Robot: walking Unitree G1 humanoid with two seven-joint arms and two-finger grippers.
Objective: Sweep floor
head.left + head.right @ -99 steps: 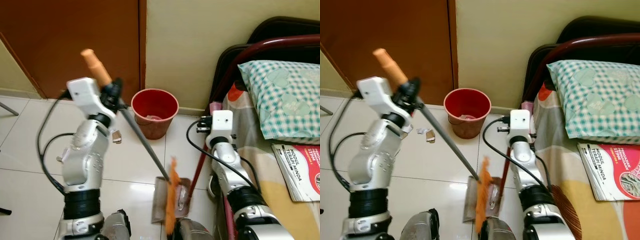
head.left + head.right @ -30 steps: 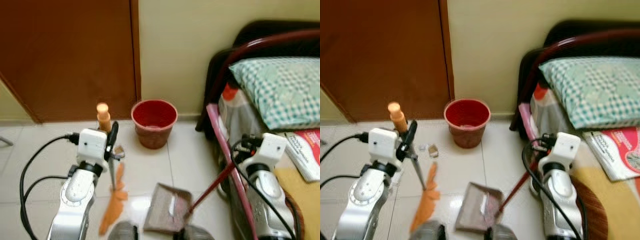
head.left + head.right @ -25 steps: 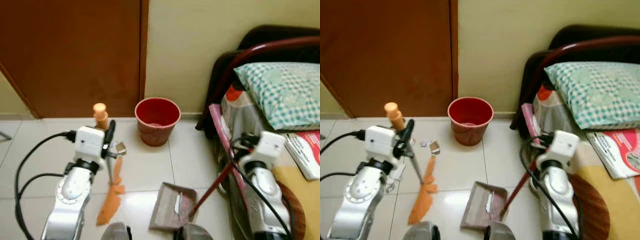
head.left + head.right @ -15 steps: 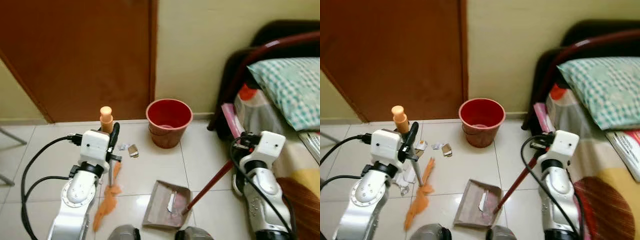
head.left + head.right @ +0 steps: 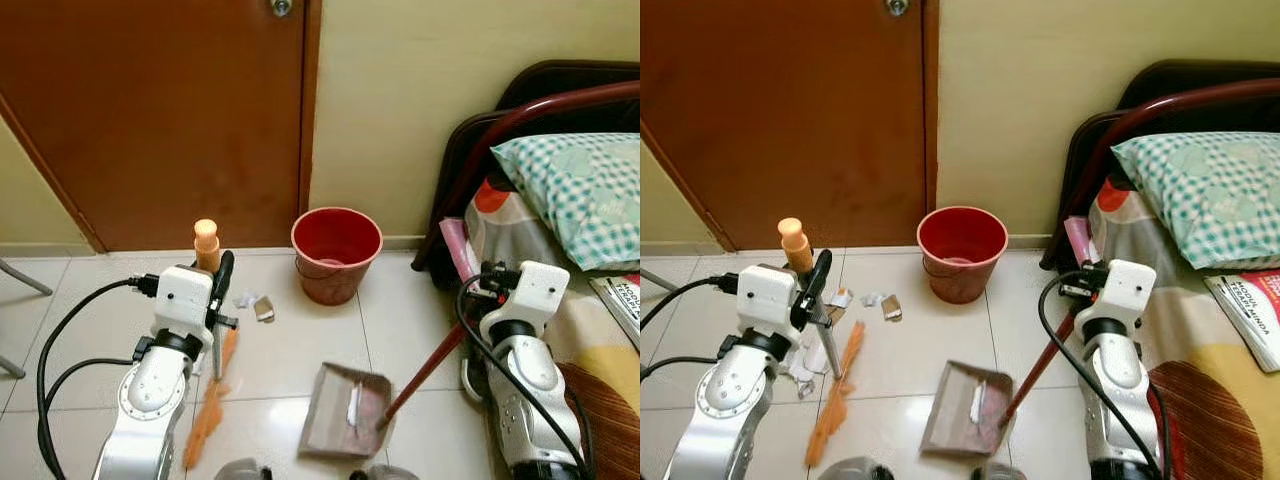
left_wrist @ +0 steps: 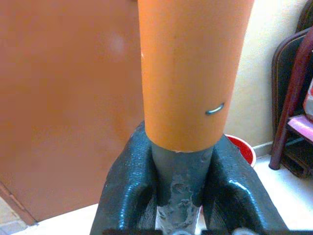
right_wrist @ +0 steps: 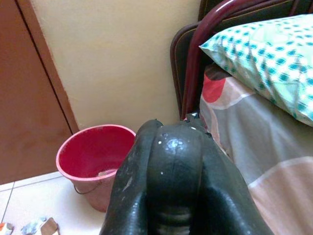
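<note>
My left gripper (image 5: 218, 288) is shut on the broom's grey shaft, just below its orange grip (image 5: 206, 243). In the left wrist view both black fingers (image 6: 128, 181) squeeze that shaft. The orange bristles (image 5: 209, 419) rest on the tiles by my left side. Shut on the dustpan's red handle (image 5: 425, 364) is my right gripper (image 5: 488, 282), beside the bed. The brown dustpan (image 5: 330, 416) lies tilted on the floor with a white scrap (image 5: 352, 404) in it. Paper scraps (image 5: 256, 304) lie near the bucket, and more (image 5: 812, 358) lie by the broom.
A red bucket (image 5: 336, 250) stands against the yellow wall. The brown door (image 5: 150, 110) is behind it on the left. A bed with a maroon frame (image 5: 478, 160), a checked pillow (image 5: 580, 185) and a magazine (image 5: 1252, 305) borders the right side.
The broom has swung out of the dustpan to my left side, its bristles now down on the tiles. The camera has shifted, and more of the door and left scraps have come into view.
</note>
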